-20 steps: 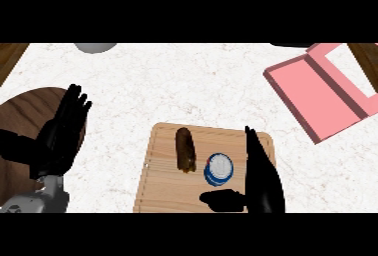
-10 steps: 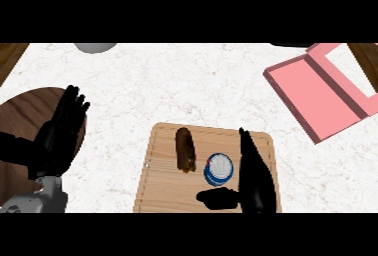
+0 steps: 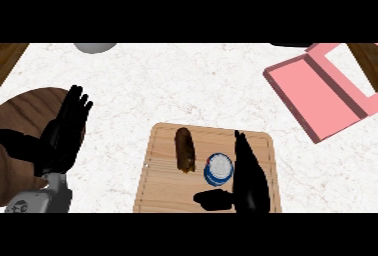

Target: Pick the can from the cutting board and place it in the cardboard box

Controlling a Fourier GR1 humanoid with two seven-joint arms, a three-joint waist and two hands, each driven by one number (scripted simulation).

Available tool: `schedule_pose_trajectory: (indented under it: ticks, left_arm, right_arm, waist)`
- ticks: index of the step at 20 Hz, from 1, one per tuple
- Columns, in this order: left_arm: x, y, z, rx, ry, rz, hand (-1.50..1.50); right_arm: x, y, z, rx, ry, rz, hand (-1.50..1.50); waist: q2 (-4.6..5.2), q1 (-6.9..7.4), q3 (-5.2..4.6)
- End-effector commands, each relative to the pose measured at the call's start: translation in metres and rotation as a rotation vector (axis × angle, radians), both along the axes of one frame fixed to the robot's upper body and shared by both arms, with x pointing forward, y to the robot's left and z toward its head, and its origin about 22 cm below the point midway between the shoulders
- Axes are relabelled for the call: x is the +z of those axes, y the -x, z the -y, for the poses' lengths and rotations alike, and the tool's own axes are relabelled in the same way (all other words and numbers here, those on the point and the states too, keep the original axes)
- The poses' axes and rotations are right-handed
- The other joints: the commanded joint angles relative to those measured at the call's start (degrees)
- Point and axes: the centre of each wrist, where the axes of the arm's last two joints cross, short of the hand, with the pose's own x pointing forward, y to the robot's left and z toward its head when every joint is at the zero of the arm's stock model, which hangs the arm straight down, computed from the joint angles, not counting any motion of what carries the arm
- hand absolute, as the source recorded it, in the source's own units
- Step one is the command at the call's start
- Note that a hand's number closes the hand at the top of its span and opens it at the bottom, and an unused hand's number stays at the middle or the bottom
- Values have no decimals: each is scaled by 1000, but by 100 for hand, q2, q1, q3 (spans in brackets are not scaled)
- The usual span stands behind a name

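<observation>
A blue can with a white top (image 3: 218, 169) stands upright on the wooden cutting board (image 3: 164, 185), right of a brown oblong item (image 3: 184, 149). My right hand (image 3: 249, 179) is open right beside the can on its right side, fingers straight and pointing away, thumb (image 3: 212, 199) spread out on the near side of the can. The pink open box (image 3: 325, 92) lies at the far right of the marble counter. My left hand (image 3: 63, 131) rests open at the left, fingers up, over a round wooden surface (image 3: 26, 107).
A grey round object (image 3: 94, 47) peeks in at the top left edge. Dark wood shows at both top corners beyond the counter. White marble counter lies between the cutting board and the pink box.
My right hand has slid left and slightly back across the board, closing in on the can's right side. The left hand has shifted slightly right, and the can has not moved.
</observation>
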Motion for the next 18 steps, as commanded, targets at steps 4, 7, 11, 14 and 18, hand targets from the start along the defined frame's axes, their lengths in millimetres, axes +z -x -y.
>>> schedule_pose_trajectory:
  ticks: [4,7,11,14,18]
  left_arm:
    - [-2,19,-1,-1,15,-12,0]
    - [16,4,0,-14,-14,-7,0]
    - [18,-2,8,-2,-11,6,0]
    - [-5,6,9,0,9,-2,0]
    - [16,-4,14,-53,2,4,0]
  right_arm:
    - [-7,-6,-7,5,82,-19,150]
    - [11,-8,-2,-16,116,11,150]
    - [6,-8,-12,-38,152,35,150]
    - [-1,-14,-24,104,263,114,150]
    - [-1,-13,-48,598,466,197,150]
  waist:
    - [-3,19,0]
    - [-5,-1,0]
    - [-4,1,0]
    - [4,26,-2]
    - [46,328,-7]
